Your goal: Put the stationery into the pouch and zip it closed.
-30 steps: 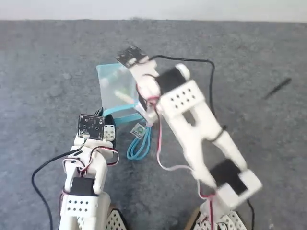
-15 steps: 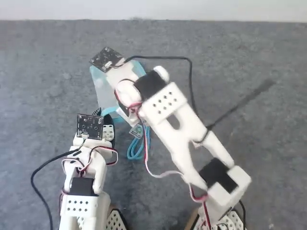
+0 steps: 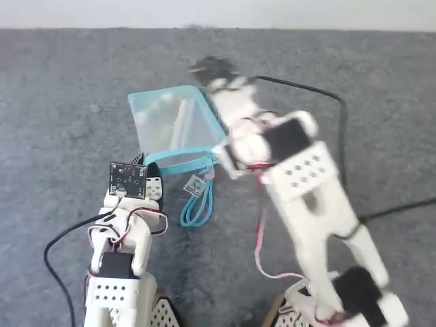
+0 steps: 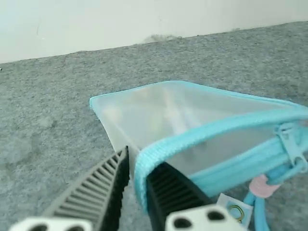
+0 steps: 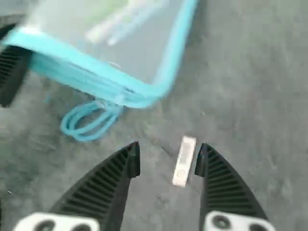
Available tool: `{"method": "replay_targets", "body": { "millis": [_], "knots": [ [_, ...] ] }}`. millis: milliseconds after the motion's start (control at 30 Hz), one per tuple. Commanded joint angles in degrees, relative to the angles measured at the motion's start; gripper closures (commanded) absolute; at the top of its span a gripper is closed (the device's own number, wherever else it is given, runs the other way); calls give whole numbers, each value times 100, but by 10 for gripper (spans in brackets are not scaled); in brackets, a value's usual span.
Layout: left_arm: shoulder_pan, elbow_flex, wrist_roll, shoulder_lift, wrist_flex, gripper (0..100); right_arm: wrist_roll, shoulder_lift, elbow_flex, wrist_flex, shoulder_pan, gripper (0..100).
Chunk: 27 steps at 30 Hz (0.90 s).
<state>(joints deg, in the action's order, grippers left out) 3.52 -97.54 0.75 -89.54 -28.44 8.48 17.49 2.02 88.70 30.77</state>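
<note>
On a grey, felt-like surface (image 3: 68,102) that runs back to a plain white wall (image 3: 218,13) lies a translucent plastic pouch (image 3: 174,129) edged with a light-blue fabric zip band. It sits towards the far side of the surface, in front of the two white arms.

Pale stick-like items (image 3: 178,119) show through the side of the pouch. The zip slider (image 4: 288,139) sits at the end of the band away from the left arm. I cannot tell whether the zip is drawn closed.

A looped light-blue cord (image 3: 197,208) trails from that end onto the grey surface. A small white tag (image 3: 196,184) lies beside it.

The left gripper (image 4: 138,166) is clenched on the corner of the pouch's blue band. Its ribbed black fingers (image 4: 113,175) pinch the trim from both sides.

The right gripper (image 5: 168,149) hangs well above the surface just beside the pouch's far corner. Its jaws are partly open and grasp nothing. A small white oblong piece (image 5: 183,161) lies on the grey surface between them, apart from the pouch and not touching either finger.

A black cable (image 3: 300,87) arcs off the right arm. Another cable (image 3: 402,208) crosses the surface at the right edge. A third black lead (image 3: 58,252) curls beside the left arm's base.
</note>
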Motion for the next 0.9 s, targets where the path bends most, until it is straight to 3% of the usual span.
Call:
{"method": "replay_targets", "body": {
  "millis": [0,400,867],
  "knots": [
    [-44,75,62,-70,0,987,598,593,1371,-321,-259,801],
    [0,75,62,-62,0,987,536,611,4299,-2923,-1033,800],
    [-9,75,62,-62,0,987,545,602,4949,-3530,-1068,800]
  ]
}}
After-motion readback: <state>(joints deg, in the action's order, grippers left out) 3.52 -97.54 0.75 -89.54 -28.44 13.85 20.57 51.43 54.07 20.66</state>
